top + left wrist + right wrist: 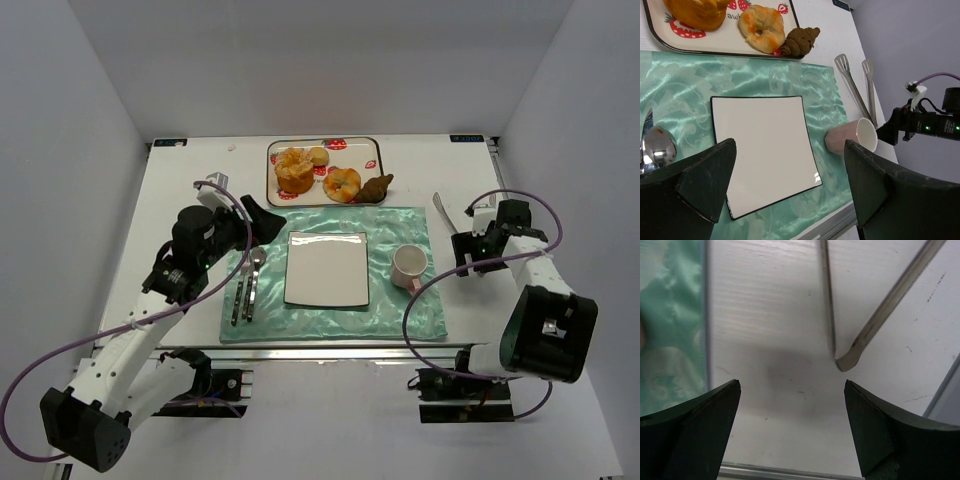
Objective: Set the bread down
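- Looking down from the top camera, the left gripper [270, 222] hangs released just beyond the far left corner of the plate [327, 268], jaws apart and nothing between them.
- The right gripper [466, 255] is well to the right of the plate, past the cup [409, 267], and low over the table [180, 200]. It is spread wide and empty. The tongs [445, 210] lie just beyond it.
- All the bread sits on the tray [372, 150] beyond the plate's far edge: a big bun [294, 170], a small roll [318, 156], a ring-shaped bread [342, 184] and a brown pastry [377, 186].
- The pastry lies at the tray corner nearest the plate's far right corner. Its long axis slants away from the plate, with the thin end pointing to the far right.
- The plate is bare and lies on a green mat [400, 225]. A spoon [254, 280] and fork [239, 295] lie just left of the plate and the cup just right of it. Mat shows between the plate's far edge and the tray.
- From the left wrist camera, the left gripper [790, 145] frames the plate between widely parted fingers [695, 185] that touch nothing.
- Here the pastry rests across the tray's rim and touches the ring-shaped bread. The cup stands upright at the plate's right edge, its mouth turned up.
- From the right wrist camera, the right gripper [792, 385] is open to its full width over bare table. The joined end of the tongs lies ahead of its tips, untouched, and the mat's edge is on the plate side.
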### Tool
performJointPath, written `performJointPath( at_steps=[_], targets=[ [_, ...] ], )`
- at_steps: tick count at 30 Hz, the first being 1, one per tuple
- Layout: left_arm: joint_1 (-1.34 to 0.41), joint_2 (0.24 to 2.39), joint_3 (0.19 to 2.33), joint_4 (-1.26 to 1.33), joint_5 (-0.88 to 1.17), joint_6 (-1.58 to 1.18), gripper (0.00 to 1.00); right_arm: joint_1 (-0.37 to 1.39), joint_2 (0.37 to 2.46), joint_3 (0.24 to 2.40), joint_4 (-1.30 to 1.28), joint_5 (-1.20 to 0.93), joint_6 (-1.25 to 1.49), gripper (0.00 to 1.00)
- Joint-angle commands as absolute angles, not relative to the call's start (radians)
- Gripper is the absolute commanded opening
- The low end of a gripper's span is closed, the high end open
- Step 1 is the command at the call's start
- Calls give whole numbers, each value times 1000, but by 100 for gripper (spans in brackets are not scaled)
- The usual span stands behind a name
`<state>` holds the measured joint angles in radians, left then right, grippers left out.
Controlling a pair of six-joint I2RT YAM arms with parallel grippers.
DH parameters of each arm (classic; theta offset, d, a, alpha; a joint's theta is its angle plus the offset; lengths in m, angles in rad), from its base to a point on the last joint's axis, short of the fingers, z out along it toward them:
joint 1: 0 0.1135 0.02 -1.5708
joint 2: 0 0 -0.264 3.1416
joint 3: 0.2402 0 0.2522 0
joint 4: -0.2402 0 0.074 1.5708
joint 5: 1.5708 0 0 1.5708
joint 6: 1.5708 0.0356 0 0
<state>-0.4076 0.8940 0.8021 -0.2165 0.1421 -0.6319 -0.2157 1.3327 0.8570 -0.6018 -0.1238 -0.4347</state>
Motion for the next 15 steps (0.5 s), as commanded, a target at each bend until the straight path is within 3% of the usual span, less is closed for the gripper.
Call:
performJointPath(
  at_steps=[1,15],
  targets=[
    [-403,880,796,-209,158,-618,98,-222,1391,850,-450,-5,-439,89],
    [-403,891,788,-233,130,-615,98,-265,1706,1075,-390,-72,-373,88]
  ],
)
